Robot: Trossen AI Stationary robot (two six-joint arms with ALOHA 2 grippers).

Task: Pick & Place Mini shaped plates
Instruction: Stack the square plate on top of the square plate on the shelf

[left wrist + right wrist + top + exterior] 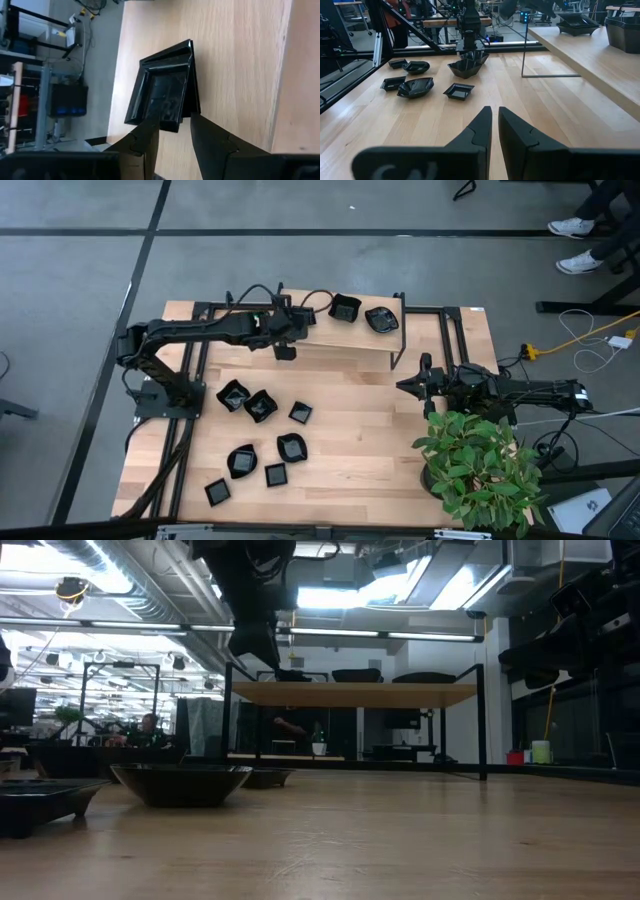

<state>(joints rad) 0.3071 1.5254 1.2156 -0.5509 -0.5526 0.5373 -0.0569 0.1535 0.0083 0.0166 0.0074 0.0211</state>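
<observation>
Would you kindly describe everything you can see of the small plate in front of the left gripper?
The square plate is glossy black with a raised stepped rim and a flat greyish centre. The left gripper is part open in front of it, and the plate rests on the wooden shelf near the table's far edge.

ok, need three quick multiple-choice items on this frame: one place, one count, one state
1. Where is the leafy green plant?
A beside the right arm
B on the floor
C at the table's left edge

2. How many glossy black mini plates are on the raised wooden shelf?
A none
B two
C five

3. What is the left pincer doing?
A open, empty
B shut on a square black plate
C out of view

Key: A, the plant fills the right front corner. B, two sit side by side. A, fingers are part open with no plate between them.
</observation>
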